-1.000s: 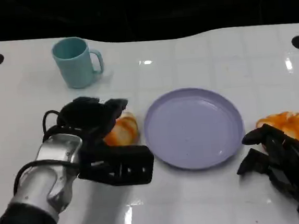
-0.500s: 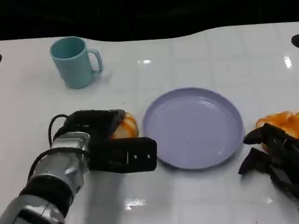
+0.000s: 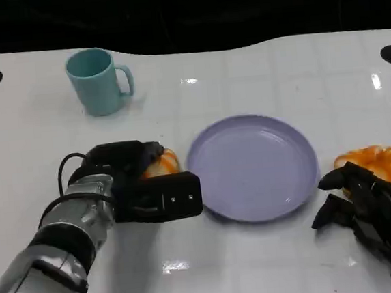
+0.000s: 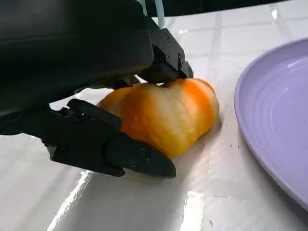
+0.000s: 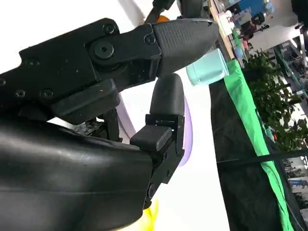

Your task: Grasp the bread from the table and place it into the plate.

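Bread: an orange-and-pale roll lying on the white surface, just left of the plate in the head view, with a narrow gap of bare surface between them; most of it is hidden there under the left robot hand.
Bread axis: in the left wrist view its long axis runs from under the hand's shell out toward the plate, the rounded orange end pointing at the plate rim.
Bread and left robot hand: the left robot hand lies over and around the roll; fingers touch its top, and another finger lies along its lower side on the surface; the roll sits on the surface between them, not yet clasped.
Plate: a lilac plate at the middle of the surface, nothing in it.
Second bread: another orange roll on the surface, right of the plate.
Right robot hand: the right robot hand rests near that roll, fingers loosely apart, holding nothing; whether a fingertip touches the roll I cannot tell.
Cup: a teal mug upright at the far left, well apart from the bread.
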Action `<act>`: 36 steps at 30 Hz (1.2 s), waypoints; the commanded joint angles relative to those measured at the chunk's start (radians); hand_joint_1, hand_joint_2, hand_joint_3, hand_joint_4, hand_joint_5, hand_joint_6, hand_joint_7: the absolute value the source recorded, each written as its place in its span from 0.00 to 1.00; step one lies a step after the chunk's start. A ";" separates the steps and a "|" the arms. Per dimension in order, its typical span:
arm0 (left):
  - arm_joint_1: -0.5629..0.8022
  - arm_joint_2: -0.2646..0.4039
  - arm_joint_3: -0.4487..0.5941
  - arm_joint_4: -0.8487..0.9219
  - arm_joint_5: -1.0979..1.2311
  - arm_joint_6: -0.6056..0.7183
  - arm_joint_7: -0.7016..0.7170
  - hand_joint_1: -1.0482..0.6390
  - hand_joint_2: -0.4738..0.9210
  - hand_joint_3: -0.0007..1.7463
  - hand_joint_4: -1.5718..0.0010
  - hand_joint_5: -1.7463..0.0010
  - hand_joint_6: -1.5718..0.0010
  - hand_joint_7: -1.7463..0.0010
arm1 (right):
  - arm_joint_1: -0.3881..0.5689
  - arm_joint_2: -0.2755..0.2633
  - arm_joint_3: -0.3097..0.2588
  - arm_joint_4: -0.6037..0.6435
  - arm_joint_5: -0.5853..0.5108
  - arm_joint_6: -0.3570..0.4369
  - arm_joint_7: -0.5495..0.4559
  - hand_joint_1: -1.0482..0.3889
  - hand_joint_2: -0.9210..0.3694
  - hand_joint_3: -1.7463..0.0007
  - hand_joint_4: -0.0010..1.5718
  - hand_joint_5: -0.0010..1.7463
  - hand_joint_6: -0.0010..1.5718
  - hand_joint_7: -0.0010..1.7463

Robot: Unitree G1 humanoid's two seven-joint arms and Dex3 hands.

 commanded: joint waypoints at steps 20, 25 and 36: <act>0.017 0.063 0.095 -0.071 -0.104 -0.042 0.266 0.48 0.99 0.30 0.52 0.00 0.68 0.00 | 0.015 -0.022 -0.014 0.031 -0.012 -0.018 0.011 0.36 0.00 0.84 0.43 0.89 0.39 0.70; 0.020 0.060 0.115 -0.106 -0.126 -0.091 0.342 0.50 0.86 0.47 0.49 0.00 0.65 0.00 | 0.014 -0.017 -0.018 0.026 -0.003 0.002 0.008 0.35 0.00 0.86 0.43 0.90 0.40 0.69; 0.002 0.047 0.116 -0.169 -0.130 -0.176 0.356 0.51 0.81 0.53 0.47 0.00 0.62 0.00 | 0.012 -0.018 -0.015 0.032 -0.010 -0.013 0.010 0.36 0.00 0.84 0.43 0.90 0.40 0.70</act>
